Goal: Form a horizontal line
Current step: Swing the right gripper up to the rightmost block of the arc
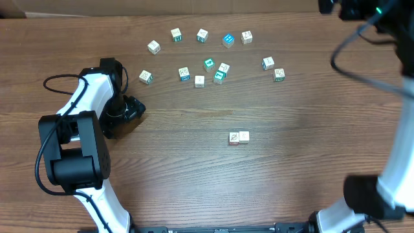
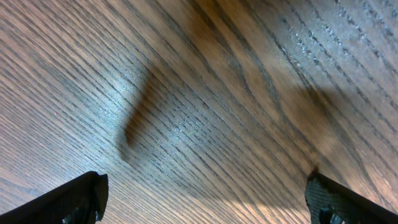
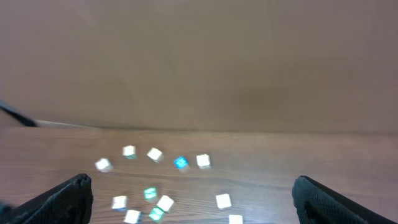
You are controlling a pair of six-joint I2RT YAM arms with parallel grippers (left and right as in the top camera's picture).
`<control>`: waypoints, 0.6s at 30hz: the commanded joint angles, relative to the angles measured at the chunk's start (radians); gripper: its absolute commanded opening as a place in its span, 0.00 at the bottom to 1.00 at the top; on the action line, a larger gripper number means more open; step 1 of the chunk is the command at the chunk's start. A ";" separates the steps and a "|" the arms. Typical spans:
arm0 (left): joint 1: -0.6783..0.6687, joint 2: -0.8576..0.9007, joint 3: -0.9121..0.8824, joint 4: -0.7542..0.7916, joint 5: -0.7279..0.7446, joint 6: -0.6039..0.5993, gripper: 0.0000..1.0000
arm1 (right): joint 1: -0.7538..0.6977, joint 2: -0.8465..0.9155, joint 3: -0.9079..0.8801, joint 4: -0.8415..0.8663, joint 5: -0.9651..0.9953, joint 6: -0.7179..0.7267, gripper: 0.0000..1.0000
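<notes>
Overhead: the horizontal line [image 1: 239, 136] is only 2 small cubes so far, touching side by side, right of centre in the frame, on bare wood table [image 1: 304, 181]. The left cube has a picture face with a reddish edge and the right one is plain white/tan on top. The pair is level with the frame's horizontal.

Loose cubes [image 1: 209, 64] are scattered across the upper middle of the frame, 13 by my count, well apart from the pair. 5 make a rough arc along the top, including a bright blue one [image 1: 228, 40]. A cluster of green- and white-faced ones sits just below, and 2 more are off to the right [image 1: 279, 74]. None of them touch the line.

Left arm [image 1: 84, 103] is at the left of the frame, folded over, its dark end low near the table and well clear of all cubes. Left gripper [image 2: 205, 202]: jaws spread wide, with only the 2 black fingertips in the bottom corners of the left wrist view. There is nothing between them, only wood grain below.

Right arm [image 1: 396, 162] runs up the right edge to the upper right corner, partly out of frame. Right gripper [image 3: 196, 200]: jaws wide too and holding nothing, with the fingertips in the bottom corners of the right wrist view. That view is blurry, with the cubes showing as white, green and blue blobs low in the frame. I cannot tell the 2-cube line there.
</notes>
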 commanded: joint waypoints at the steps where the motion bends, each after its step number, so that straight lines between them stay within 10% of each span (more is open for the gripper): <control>1: 0.000 -0.006 -0.006 0.002 -0.021 0.012 0.99 | 0.003 0.126 0.027 -0.006 0.112 -0.010 1.00; 18: 0.000 -0.006 -0.006 0.031 -0.021 0.012 1.00 | -0.002 0.550 0.018 -0.017 0.078 -0.054 1.00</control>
